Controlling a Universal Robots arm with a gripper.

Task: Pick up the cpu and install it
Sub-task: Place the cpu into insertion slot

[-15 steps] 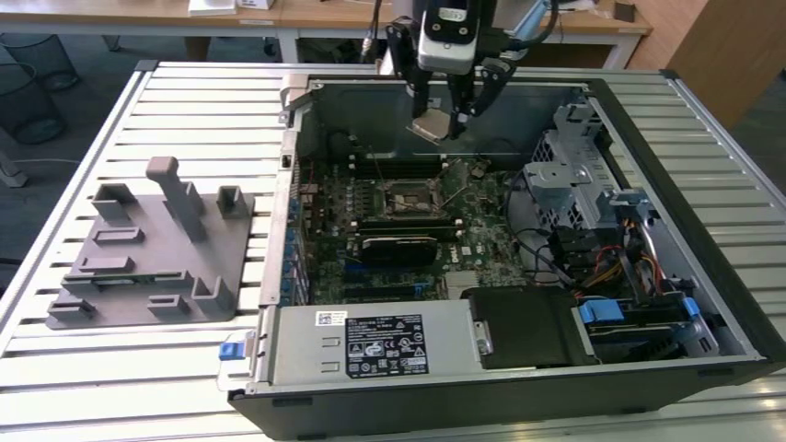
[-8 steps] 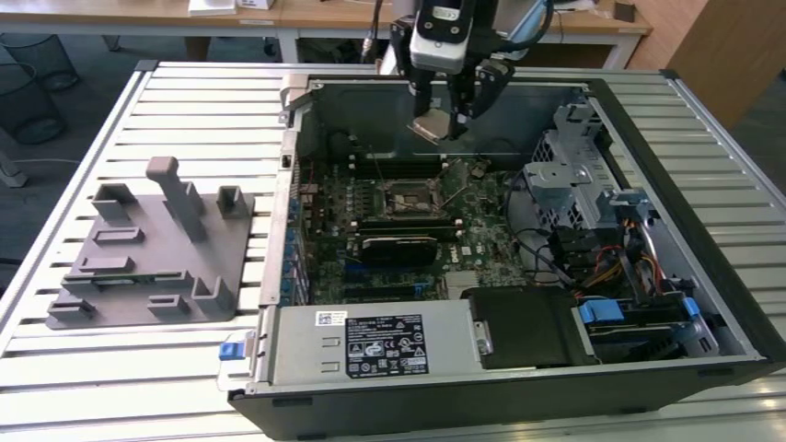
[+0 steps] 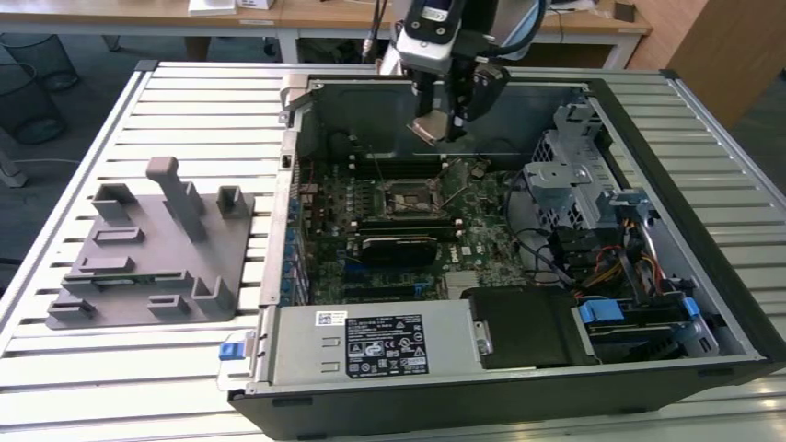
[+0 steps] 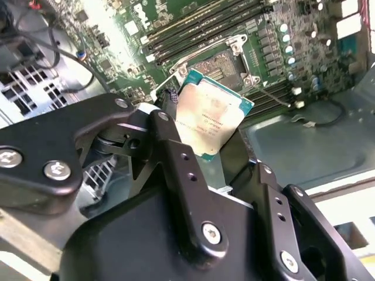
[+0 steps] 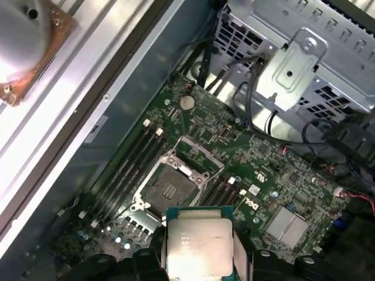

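Note:
My gripper (image 3: 437,127) hangs over the back of the open computer case (image 3: 719,304), shut on the cpu (image 3: 432,127). The cpu (image 4: 211,114) is a small square chip with a pale metal top, pinched at two opposite edges between the black fingers (image 4: 173,140). It is held in the air, tilted, above the motherboard. The empty socket (image 3: 410,195) lies below and a little nearer the case's front, its metal frame open in both wrist views. In the first wrist view the cpu (image 5: 199,243) sits just short of the socket (image 5: 170,188).
Memory slots (image 5: 126,170) flank the socket. A silver drive cage (image 3: 568,175) and cables fill the case's side at the exterior view's right. A grey plastic tray with upright posts (image 3: 147,249) stands on the slatted table at the exterior view's left. A round metal part on a copper-coloured base (image 5: 26,35) lies outside the case.

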